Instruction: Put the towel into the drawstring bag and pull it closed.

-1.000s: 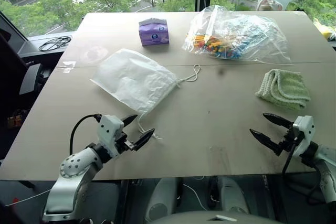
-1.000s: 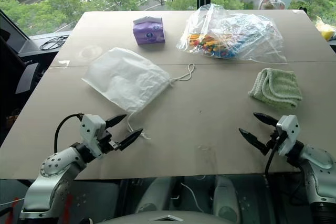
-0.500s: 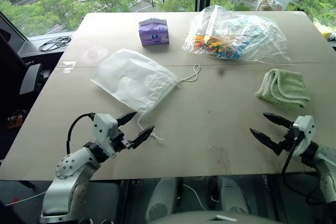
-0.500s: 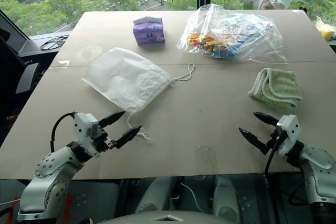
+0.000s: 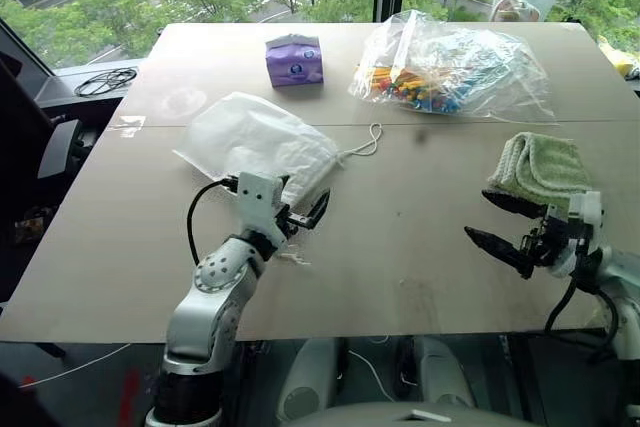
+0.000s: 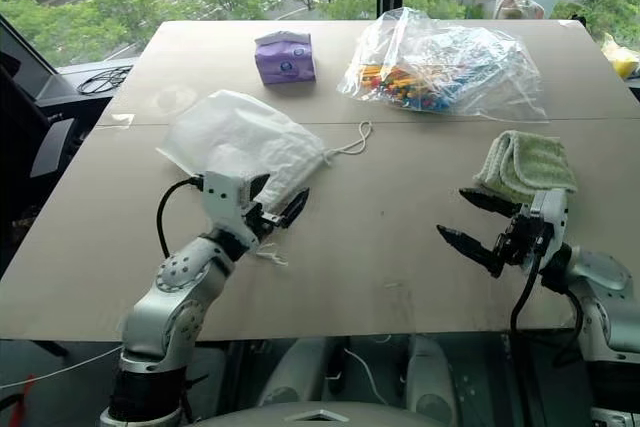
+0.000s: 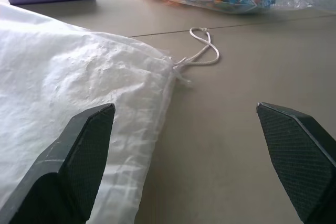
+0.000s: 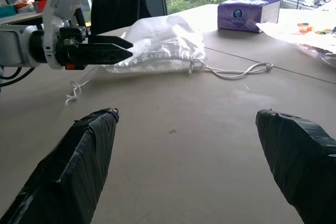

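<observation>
L gripper (image 5: 303, 209) swings in to the drawstring bag (image 5: 258, 150) mouth, jaws spread; R gripper (image 5: 508, 224), spread too, lifts nr the towel (image 5: 545, 169) by table's (image 5: 400, 267) right edge — approach only.

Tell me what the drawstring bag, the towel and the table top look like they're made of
Drawstring bag: thin white fabric, possibly nonwoven; it crinkles and looks slightly translucent, with a white cord at its gathered mouth.
Towel: pale green terry cloth, going by its ribbed, fluffy surface.
Table: smooth matte beige board, likely laminate, with a straight seam across it.
</observation>
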Available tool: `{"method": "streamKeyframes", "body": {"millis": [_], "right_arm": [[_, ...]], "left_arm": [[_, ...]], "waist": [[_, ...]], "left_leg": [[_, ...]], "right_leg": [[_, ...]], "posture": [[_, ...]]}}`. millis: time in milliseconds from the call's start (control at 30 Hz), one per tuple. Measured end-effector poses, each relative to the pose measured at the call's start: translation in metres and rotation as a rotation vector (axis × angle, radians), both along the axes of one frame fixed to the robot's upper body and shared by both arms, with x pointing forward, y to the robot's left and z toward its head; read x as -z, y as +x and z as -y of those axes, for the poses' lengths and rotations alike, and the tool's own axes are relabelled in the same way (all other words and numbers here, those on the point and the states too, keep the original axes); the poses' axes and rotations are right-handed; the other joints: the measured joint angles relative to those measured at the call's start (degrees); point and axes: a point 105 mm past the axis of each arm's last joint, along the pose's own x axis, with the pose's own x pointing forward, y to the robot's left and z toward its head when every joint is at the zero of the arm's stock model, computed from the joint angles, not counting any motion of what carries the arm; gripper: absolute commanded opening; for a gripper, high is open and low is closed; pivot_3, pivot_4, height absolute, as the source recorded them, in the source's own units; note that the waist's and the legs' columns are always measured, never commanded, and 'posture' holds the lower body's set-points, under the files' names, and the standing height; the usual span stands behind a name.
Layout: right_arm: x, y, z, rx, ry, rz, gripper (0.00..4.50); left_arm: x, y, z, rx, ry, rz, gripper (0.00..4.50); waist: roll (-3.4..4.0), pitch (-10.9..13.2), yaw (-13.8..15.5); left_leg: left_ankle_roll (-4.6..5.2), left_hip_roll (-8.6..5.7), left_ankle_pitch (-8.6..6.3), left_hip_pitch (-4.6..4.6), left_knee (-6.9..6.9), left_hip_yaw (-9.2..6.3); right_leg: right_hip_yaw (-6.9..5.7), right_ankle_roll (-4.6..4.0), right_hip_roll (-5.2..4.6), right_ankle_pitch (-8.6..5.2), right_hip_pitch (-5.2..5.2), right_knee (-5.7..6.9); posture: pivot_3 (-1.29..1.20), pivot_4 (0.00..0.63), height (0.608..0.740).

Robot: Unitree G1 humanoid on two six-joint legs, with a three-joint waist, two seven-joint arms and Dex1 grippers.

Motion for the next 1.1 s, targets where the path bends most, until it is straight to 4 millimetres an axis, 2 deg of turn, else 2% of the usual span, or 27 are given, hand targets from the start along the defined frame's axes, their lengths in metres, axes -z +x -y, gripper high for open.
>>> {"method": "streamKeyframes", "body": {"millis": [100,200,433,500,567,700,733,767,833,1100], "right_arm": [[0.001,0.0,0.0,0.001,-0.003,-0.009,4.48],[0.002,0.0,0.0,0.001,-0.007,-0.013,4.48],[0.004,0.0,-0.001,-0.003,-0.005,-0.023,4.48],[0.005,-0.001,-0.001,-0.002,-0.004,-0.025,4.5],[0.006,-0.001,0.0,0.001,-0.004,-0.031,4.5],[0.01,-0.003,0.002,0.008,-0.004,-0.046,4.5],[0.011,-0.003,0.002,0.011,-0.003,-0.049,4.5],[0.011,-0.003,0.003,0.012,-0.002,-0.049,4.5],[0.011,-0.003,0.003,0.015,-0.002,-0.05,4.5],[0.012,-0.001,0.007,0.031,0.0,-0.051,4.5]], "left_arm": [[0.012,0.01,-0.014,-0.132,0.051,-0.025,4.45],[0.026,0.014,-0.019,-0.176,0.124,-0.05,4.45],[0.017,0.019,-0.001,-0.107,0.28,0.05,4.45],[0.016,0.019,-0.002,-0.108,0.319,0.069,3.8],[0.016,0.017,-0.003,-0.115,0.356,0.085,3.39],[0.02,0.017,-0.01,-0.155,0.381,0.085,1.7],[0.022,0.017,-0.011,-0.166,0.378,0.076,1.09],[0.023,0.017,-0.012,-0.17,0.377,0.073,0.95],[0.024,0.018,-0.014,-0.18,0.374,0.068,0.14],[0.026,0.019,-0.014,-0.173,0.384,0.063,0.06]], "waist": [[-0.02,0.01,-0.05],[-0.03,0.02,0.02],[-0.05,0.03,0.17],[-0.05,0.03,0.14],[-0.05,0.03,0.15],[-0.05,0.03,0.15],[-0.05,0.03,0.15],[-0.05,0.03,0.15],[-0.05,0.03,0.14],[-0.05,0.03,0.13]], "left_leg": [[0.0,0.0,0.0,0.0,-0.01,0.02],[-0.02,0.0,-0.01,-0.02,0.0,0.02],[-0.21,0.0,-0.12,-0.02,0.01,0.05],[-0.21,0.01,-0.12,-0.02,-0.01,0.04],[-0.2,0.02,-0.12,-0.02,-0.02,0.04],[-0.2,0.0,-0.12,-0.03,-0.02,0.05],[-0.2,0.0,-0.12,-0.03,-0.01,0.05],[-0.21,0.0,-0.12,-0.03,0.0,0.05],[-0.21,0.01,-0.12,-0.02,0.0,0.04],[-0.18,0.01,-0.1,-0.03,0.0,0.05]], "right_leg": [[0.06,0.0,0.0,0.0,-0.01,-0.01],[0.05,0.0,-0.01,0.0,-0.02,-0.01],[0.12,-0.01,-0.07,0.0,-0.03,-0.01],[0.12,-0.01,-0.07,0.0,-0.05,-0.01],[0.11,-0.01,-0.07,0.0,-0.06,-0.01],[0.13,-0.01,-0.08,0.01,-0.06,-0.01],[0.13,-0.01,-0.08,0.01,-0.06,-0.01],[0.13,-0.01,-0.09,0.01,-0.06,-0.01],[0.13,-0.01,-0.1,0.01,-0.06,-0.01],[0.12,-0.01,-0.07,0.01,-0.06,-0.01]], "posture": [[0.0,0.15,0.74],[0.0,0.15,0.74],[0.0,0.15,0.74],[0.0,0.15,0.74],[0.0,0.15,0.74],[0.0,0.15,0.74],[0.0,0.15,0.74],[0.0,0.15,0.74],[0.0,0.15,0.74],[0.0,0.15,0.74]]}}
